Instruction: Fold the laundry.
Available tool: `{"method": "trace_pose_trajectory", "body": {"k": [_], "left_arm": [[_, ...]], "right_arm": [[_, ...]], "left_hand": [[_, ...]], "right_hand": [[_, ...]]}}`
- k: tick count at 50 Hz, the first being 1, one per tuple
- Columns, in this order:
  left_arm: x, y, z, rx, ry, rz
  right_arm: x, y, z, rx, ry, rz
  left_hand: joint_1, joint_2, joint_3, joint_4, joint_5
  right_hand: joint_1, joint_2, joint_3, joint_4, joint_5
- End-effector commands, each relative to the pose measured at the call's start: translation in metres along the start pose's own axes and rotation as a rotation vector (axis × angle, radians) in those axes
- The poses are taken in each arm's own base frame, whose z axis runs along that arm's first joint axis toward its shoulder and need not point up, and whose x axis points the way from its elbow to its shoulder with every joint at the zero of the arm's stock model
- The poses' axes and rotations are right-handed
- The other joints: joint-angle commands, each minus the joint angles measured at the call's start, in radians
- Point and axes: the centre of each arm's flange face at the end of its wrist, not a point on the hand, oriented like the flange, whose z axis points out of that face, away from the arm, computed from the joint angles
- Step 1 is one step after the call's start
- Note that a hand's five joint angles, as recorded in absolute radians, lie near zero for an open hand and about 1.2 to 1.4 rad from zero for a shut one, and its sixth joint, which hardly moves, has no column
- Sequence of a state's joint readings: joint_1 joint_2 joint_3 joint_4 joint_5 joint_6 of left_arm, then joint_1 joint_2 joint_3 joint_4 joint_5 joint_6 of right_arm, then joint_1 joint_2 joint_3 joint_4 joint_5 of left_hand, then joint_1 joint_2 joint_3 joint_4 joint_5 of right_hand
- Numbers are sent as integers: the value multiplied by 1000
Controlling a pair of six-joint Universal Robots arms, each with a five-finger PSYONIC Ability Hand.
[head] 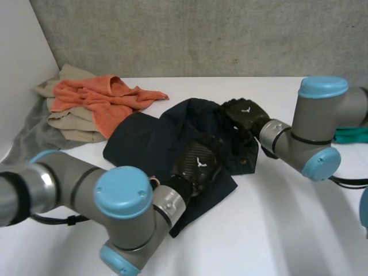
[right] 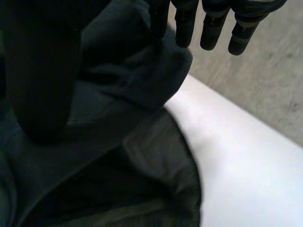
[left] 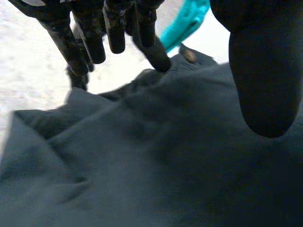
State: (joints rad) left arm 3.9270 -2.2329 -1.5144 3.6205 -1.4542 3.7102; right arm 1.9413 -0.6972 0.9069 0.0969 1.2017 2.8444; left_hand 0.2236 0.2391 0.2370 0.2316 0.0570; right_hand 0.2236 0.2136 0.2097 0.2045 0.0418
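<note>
A dark navy garment (head: 144, 138) lies crumpled in the middle of the white table. My left hand (head: 198, 164) rests over its near right part, open, with straight fingers (left: 113, 28) reaching past the cloth's edge and the thumb (left: 265, 71) held above the garment (left: 142, 161). My right hand (head: 244, 112) lies on the garment's far right part, also open. Its fingers (right: 213, 23) stretch out over a raised fold of the garment (right: 118, 118), and its thumb (right: 42, 71) hangs apart over the cloth. Neither hand grips the fabric.
At the back left an orange cloth (head: 98, 98) lies on a beige one (head: 69, 123), with a grey cloth (head: 26, 138) beside them. A teal cloth (head: 352, 135) lies at the right edge, behind my right arm. Bare table (head: 276, 218) spreads in front.
</note>
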Motion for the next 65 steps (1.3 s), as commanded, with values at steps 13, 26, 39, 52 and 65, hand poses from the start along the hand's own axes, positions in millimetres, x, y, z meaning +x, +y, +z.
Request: {"method": "trace_pose_trajectory", "body": {"k": [13, 26, 39, 52, 65], "left_arm": [[-45, -44, -9, -51, -95, 5], [-95, -54, -93, -130, -230, -1], [-106, -28, -113, -231, -263, -3], [-106, -42, -112, -174, -269, 11], [-124, -57, -99, -49, -362, 40]], "right_arm": [[-6, -16, -38, -50, 37, -167], [-41, -14, -139, -319, -119, -305], [-11, -72, -155, -52, 94, -280], [-25, -68, -108, -43, 13, -86], [-44, -18, -50, -136, -67, -65]], "left_hand": [[1173, 1157, 1159, 1165, 1165], [1173, 1157, 1159, 1165, 1165], [1173, 1157, 1159, 1165, 1165], [1173, 1157, 1159, 1165, 1165], [1173, 1157, 1159, 1165, 1165]], "right_hand": [[1173, 1183, 1187, 1192, 1180], [1173, 1183, 1187, 1192, 1180], [-48, -38, -34, -28, -40], [-45, -35, -31, -26, -37], [1171, 1181, 1185, 1190, 1178]]}}
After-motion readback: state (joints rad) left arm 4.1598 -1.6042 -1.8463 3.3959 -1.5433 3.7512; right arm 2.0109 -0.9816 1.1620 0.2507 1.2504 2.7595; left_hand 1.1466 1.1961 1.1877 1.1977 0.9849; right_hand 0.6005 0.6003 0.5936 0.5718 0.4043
